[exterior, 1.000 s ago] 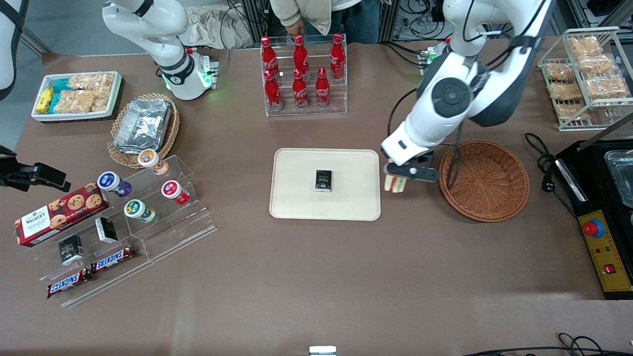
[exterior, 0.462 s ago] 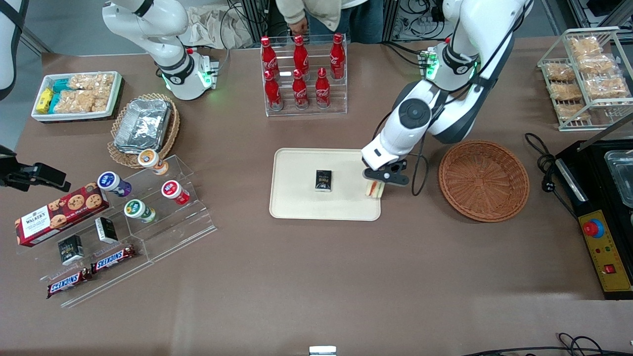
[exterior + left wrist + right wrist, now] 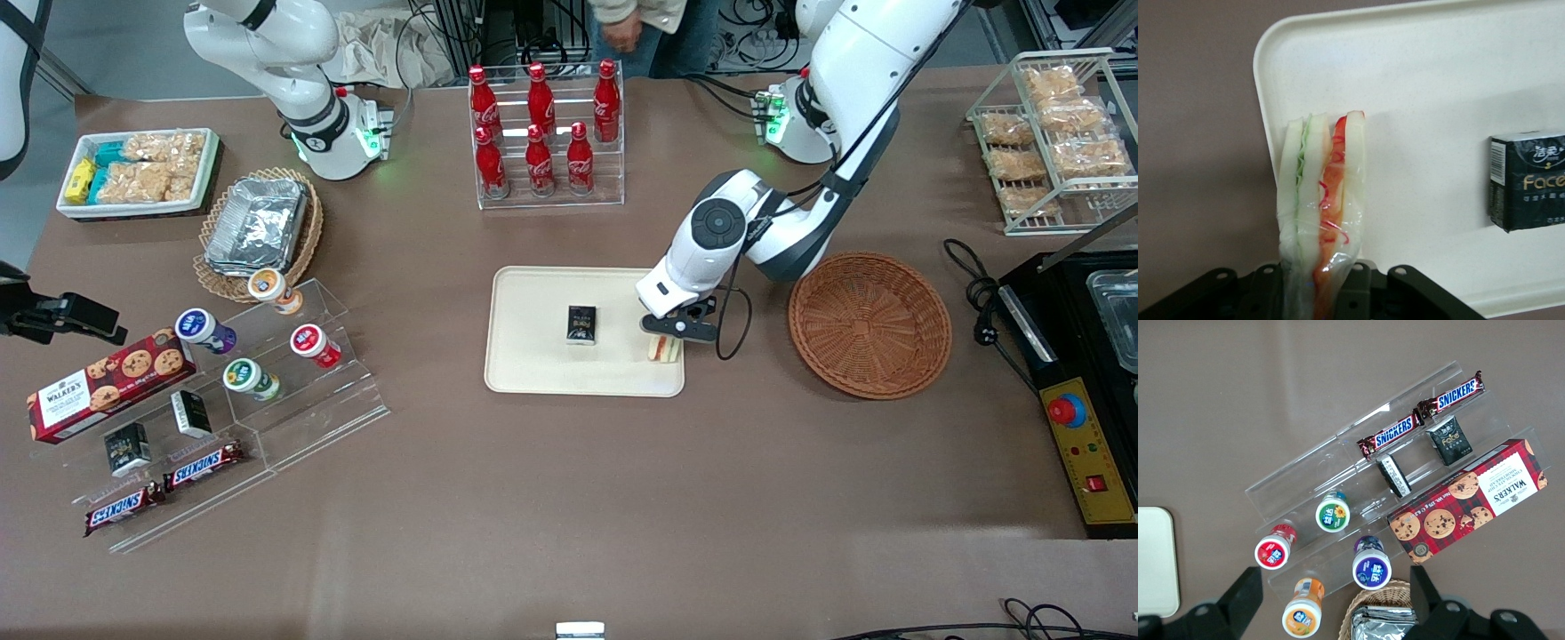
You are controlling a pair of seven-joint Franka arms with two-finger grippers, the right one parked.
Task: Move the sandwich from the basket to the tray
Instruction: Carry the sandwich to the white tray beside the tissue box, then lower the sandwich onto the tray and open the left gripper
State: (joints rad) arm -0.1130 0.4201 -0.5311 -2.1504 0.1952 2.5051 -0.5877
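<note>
Brown surface (image 3: 569,498), cluttered at both ends; we see the cream tray (image 3: 533,364) at centre with 1 small black box (image 3: 581,324) on it. The pincer (image 3: 665,338) hangs over the tray's corner nearest the reddish-brown basket (image 3: 869,322), pinching the sandwich (image 3: 1319,200) by its wide end, wrapped in clear film. In the wrist view the wedge points out over the tray, close to its rim. The basket shows nothing inside.

Risks, as we judge them: released here, the sandwich could straddle the rim or tip off onto the surface, since it sits so near the corner. The film may cling to a finger and drag the wedge on release.

Legible writing: the box reads "Face…", cut off by the frame edge. Elsewhere: 2 "SNICKERS" bars (image 3: 1418,420), a red biscuit box (image 3: 98,384), and red cola bottles (image 3: 539,133) in a clear rack.
</note>
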